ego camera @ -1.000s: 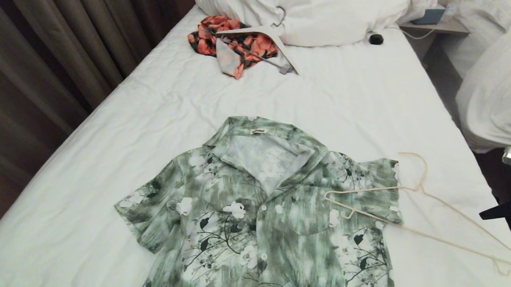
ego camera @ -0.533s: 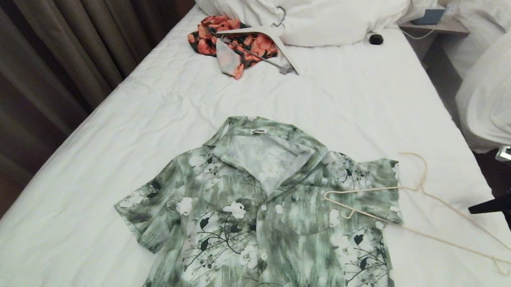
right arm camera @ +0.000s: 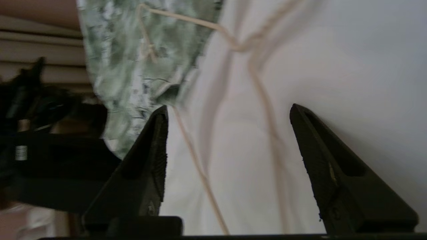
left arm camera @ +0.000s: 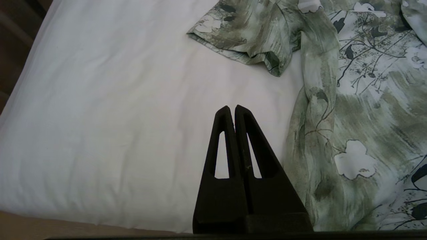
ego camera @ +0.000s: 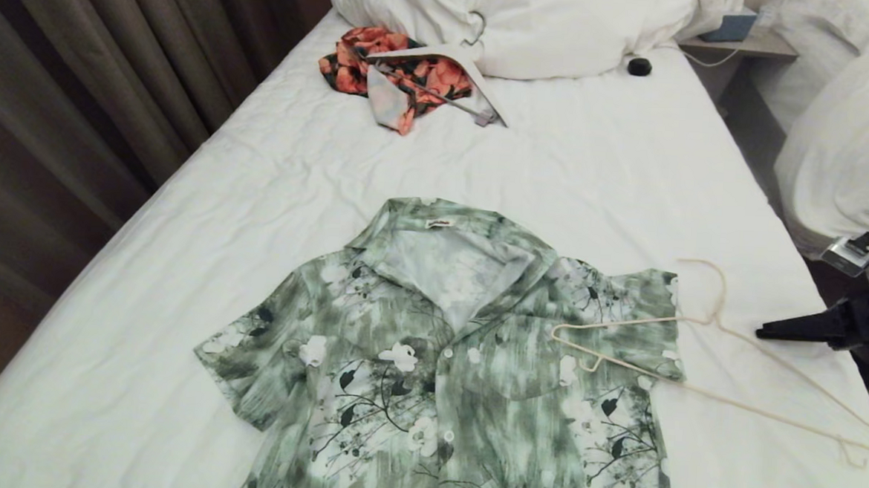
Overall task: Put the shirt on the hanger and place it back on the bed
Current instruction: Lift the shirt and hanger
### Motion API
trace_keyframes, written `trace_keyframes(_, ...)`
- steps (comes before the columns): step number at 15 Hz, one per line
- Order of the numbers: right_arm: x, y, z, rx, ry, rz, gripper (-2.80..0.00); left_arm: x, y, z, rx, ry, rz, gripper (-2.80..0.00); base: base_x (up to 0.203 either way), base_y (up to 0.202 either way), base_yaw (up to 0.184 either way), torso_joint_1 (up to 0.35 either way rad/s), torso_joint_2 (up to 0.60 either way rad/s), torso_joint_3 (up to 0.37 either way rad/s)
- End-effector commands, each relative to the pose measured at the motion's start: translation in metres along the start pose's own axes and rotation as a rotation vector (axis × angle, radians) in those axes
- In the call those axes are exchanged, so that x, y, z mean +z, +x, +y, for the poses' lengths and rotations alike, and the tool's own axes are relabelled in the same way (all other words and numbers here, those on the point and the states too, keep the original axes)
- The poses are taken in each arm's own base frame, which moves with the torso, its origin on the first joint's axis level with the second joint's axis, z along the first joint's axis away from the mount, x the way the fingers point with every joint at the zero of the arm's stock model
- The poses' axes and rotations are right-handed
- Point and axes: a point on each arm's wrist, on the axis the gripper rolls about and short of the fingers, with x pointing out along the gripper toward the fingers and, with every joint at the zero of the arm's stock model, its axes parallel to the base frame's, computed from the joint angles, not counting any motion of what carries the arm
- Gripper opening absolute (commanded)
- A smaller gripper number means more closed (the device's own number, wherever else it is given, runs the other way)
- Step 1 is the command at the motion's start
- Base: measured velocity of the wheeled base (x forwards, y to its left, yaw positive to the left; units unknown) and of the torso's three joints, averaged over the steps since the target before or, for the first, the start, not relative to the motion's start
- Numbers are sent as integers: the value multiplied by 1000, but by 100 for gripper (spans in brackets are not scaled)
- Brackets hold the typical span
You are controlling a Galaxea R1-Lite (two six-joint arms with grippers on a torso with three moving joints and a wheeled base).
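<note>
Since a second ago your right end effector (ego camera: 761,334) has come further in from the right edge of the head view, over the bed's right side, and its fingers have spread; nothing on the bed has shifted.

Going left to right, you have dark curtains (ego camera: 78,91) along the left of the bed (ego camera: 259,190). Your left end effector (left arm camera: 232,108) is outside the head view; its wrist camera shows the fingers pressed together with nothing between them, poised over bare sheet just beside the shirt's sleeve. The shirt (ego camera: 443,356) lies flat and face up on the near middle of the bed, collar open toward the pillows (ego camera: 535,26). Farther up, near the pillows, you see an orange-and-black garment (ego camera: 406,79) with a thick white hanger (ego camera: 451,59) lying on it, and a small black object (ego camera: 639,66) to its right.

The hanger (ego camera: 698,325) lies to the right of the shirt, one corner resting on the shirt's right shoulder and the hook curving toward the pillows; the rest of it is on the sheet. Your right end effector hangs near it with fingers wide apart, gripping nothing; in its wrist view the hanger's wire runs between the two fingers (right arm camera: 146,173). At far right stands another white bed (ego camera: 849,147).
</note>
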Motion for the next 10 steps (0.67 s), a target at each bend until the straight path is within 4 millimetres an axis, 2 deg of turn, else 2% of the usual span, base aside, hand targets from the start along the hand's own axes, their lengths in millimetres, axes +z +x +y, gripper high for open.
trace_keyframes(1,0,10,2,36,15,16,0,0,0,0,0,1,2,-280,0,0,0,0,0,0)
trace_keyframes(5,-3,22,-3,23,39,92,0,0,0,0,0,1,2,-280,0,0,0,0,0,0)
trace_keyframes(10,-5,50,0,56,40,188,0,0,0,0,0,1,2,-280,0,0,0,0,0,0)
